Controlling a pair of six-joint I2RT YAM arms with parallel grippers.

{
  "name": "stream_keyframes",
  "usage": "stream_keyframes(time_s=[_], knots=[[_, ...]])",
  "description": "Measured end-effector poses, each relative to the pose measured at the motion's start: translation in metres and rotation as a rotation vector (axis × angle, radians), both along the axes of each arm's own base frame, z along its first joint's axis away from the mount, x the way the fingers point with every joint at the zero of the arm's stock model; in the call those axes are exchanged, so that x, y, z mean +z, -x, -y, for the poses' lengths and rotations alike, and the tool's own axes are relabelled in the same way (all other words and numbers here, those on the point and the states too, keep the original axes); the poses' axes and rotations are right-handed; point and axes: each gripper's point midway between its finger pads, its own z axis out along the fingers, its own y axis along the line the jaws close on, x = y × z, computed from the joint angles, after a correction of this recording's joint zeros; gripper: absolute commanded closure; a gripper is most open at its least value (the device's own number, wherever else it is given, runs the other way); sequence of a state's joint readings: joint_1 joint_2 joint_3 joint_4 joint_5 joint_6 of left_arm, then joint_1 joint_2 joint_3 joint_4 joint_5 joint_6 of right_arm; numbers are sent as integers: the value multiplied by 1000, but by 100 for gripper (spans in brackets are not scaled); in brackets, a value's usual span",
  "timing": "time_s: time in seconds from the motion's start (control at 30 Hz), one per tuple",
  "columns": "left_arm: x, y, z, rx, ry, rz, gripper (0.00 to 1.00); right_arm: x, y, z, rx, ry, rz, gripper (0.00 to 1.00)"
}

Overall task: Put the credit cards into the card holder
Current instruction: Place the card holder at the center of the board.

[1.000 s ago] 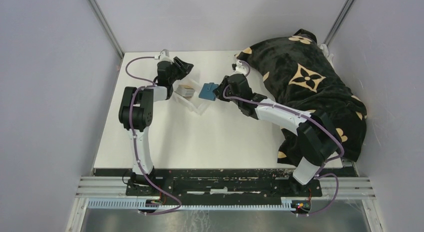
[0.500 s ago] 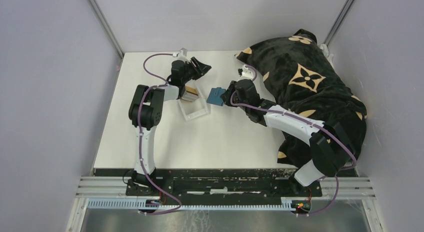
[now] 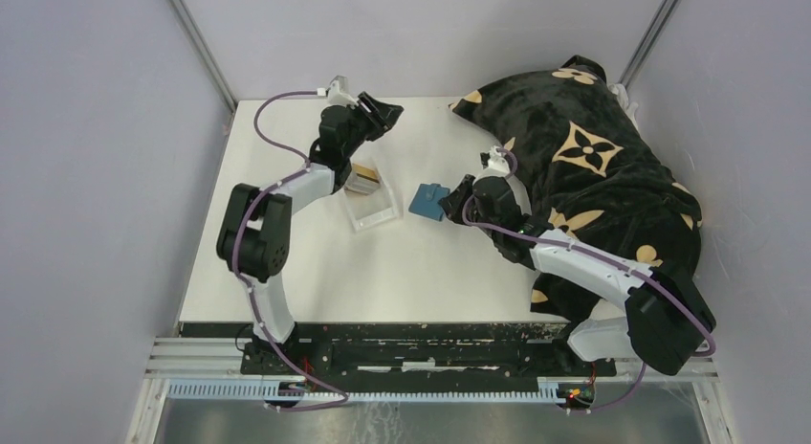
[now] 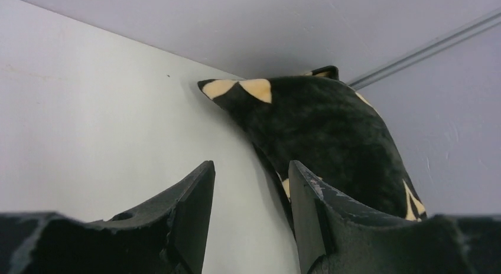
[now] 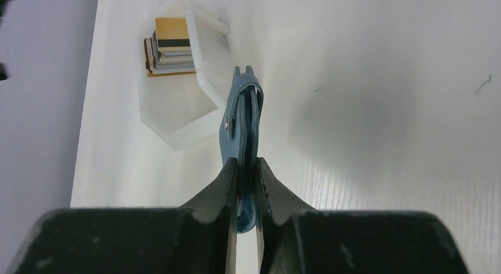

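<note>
Your right gripper [image 5: 247,165] has its jaws clamped on the card holder [image 5: 243,126], held edge-on just beside the clear tray [image 5: 195,129]. Expect the holder to be light and pliable. The credit cards [image 5: 168,46] lie stacked in the tray. They are probably thin, stiff and slick, so take them by the edges. The left gripper [image 4: 251,173] is empty, jaws apart. The tray walls restrict approach; the table [image 3: 316,272] has room toward the arm bases.

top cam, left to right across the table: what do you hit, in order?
clear tray with the credit cards stacked in it → card holder → right gripper, shut on the card holder's right edge → black patterned cushion
</note>
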State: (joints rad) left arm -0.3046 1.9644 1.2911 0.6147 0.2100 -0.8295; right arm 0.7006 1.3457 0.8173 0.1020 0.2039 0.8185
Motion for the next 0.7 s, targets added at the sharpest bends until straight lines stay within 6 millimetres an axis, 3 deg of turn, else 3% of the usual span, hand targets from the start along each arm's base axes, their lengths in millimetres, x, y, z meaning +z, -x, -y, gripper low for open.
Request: stream_keyframes(time_s=[0.13,0.23,0.33,0.47,0.5,0.6,0.7], knots=[[33,50,15,46,-28,18,45,-26,18,8,-6,-36,-56,99],[27,103,34,43,-64,-10,47,-46,29,11,-10,-55,-98,99],[-23,160,40,26,-144,-102,48,-61,39,12,-13,-89,-126,99],[-103,216,25,35,-305,-248,48,-74,50,14,-31,-140,-144,99],[-131,240,21,25,-372,-293,48,-77,52,14,-38,-157,-147,99],[-153,267,19,5,-433,-325,48,-82,56,12,-61,-207,-154,99],[-162,283,18,0,-453,-333,47,-89,57,8,-82,-250,-169,99]])
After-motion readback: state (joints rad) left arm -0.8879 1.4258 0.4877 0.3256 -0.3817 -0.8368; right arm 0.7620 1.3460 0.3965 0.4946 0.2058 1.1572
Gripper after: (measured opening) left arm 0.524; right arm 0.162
